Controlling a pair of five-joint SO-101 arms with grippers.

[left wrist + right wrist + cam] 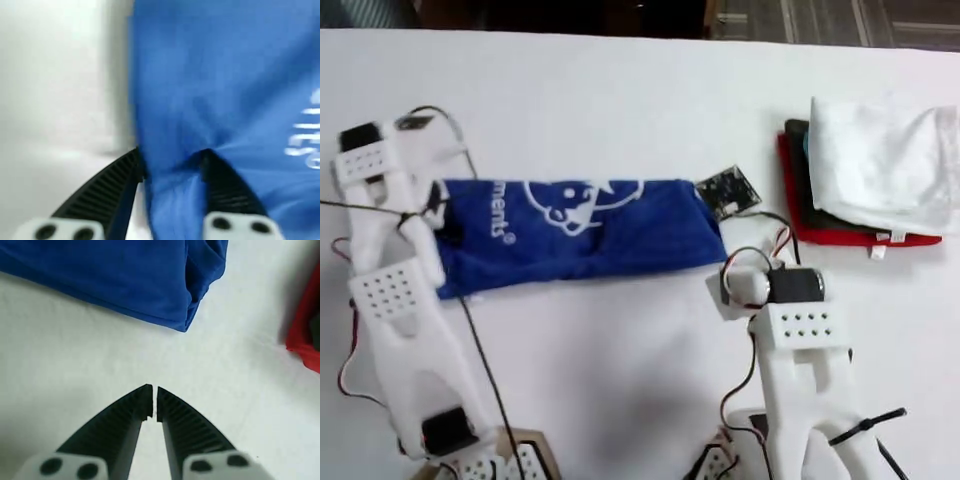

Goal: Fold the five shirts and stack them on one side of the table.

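White table (620,90) seen from above. A blue shirt (580,235) w/ white print lies folded into a long strip, running from table centre out toward 9 o'clock. Its far long edge is straight and its near edge is a bit rumpled.

At the strip's 9 o'clock end sits the left gripper (172,160). It is pinching the blue shirt: one black ribbed finger (107,187) is on the table right at the cloth's edge, the other on top of the cloth, w/ a raised fold caught btwn them. The left arm (405,320) comes in from approx 8 o'clock.

The right arm (805,340) comes up from approx 5 o'clock, its wrist just off the strip's 3 o'clock end. The right gripper (154,400) hangs over bare table w/ fingertips pressed together, holding nothing. It is near the blue shirt's end corner but not touching it.

At approx 2–3 o'clock, well apart from the blue shirt, is a stack: red shirt (850,235) at the bottom, a dark shirt (798,135) on it, and a loosely folded white shirt (885,160) on top.
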